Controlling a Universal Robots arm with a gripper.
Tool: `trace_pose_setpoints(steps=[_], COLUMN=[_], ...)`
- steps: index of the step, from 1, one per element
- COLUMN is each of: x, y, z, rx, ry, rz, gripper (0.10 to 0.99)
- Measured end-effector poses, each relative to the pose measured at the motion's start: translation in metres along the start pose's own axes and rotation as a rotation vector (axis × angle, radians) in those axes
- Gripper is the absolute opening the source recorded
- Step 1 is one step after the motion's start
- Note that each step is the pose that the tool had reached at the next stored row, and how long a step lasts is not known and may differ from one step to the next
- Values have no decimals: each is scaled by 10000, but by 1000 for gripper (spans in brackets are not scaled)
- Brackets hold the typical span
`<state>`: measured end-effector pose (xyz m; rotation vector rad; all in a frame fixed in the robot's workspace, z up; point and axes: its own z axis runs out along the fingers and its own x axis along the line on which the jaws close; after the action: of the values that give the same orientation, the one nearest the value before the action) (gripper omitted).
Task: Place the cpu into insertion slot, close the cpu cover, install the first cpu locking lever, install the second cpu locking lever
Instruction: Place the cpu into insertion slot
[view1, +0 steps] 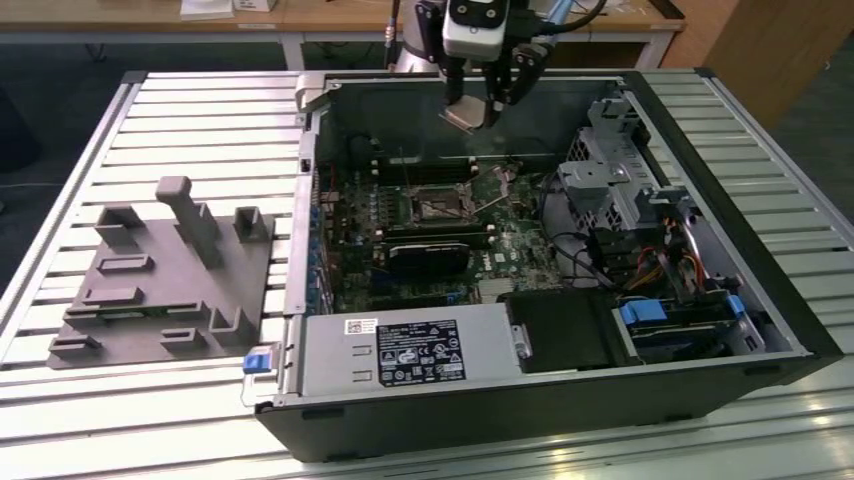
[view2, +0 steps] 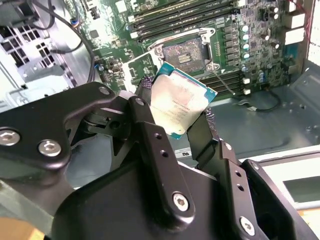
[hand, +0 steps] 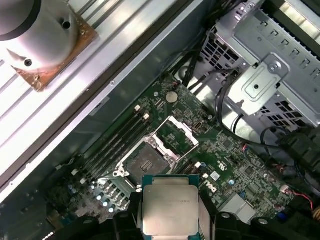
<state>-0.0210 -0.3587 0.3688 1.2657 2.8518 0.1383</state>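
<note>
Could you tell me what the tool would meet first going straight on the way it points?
The tool, shut on the cpu, would likely meet the motherboard near the open socket; depth is unclear.

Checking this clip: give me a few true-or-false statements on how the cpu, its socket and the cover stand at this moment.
1. The claw grips the cpu by two opposite edges. True.
2. The cpu already sits in the socket. False: it is held in the air above the open computer case, and the socket is empty.
3. The cpu cover is shut over the socket. False: it is swung open beside the socket, which lies uncovered.
4. A grey fixture lies on the slatted table, on the exterior view's left of the computer case. True.
</note>
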Motion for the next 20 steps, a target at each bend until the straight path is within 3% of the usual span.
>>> trace_pose_setpoints(steps=[20], x=[3], y=[-4], z=[14], rx=[-43], ry=[-201], rz=[2259], gripper=[533])
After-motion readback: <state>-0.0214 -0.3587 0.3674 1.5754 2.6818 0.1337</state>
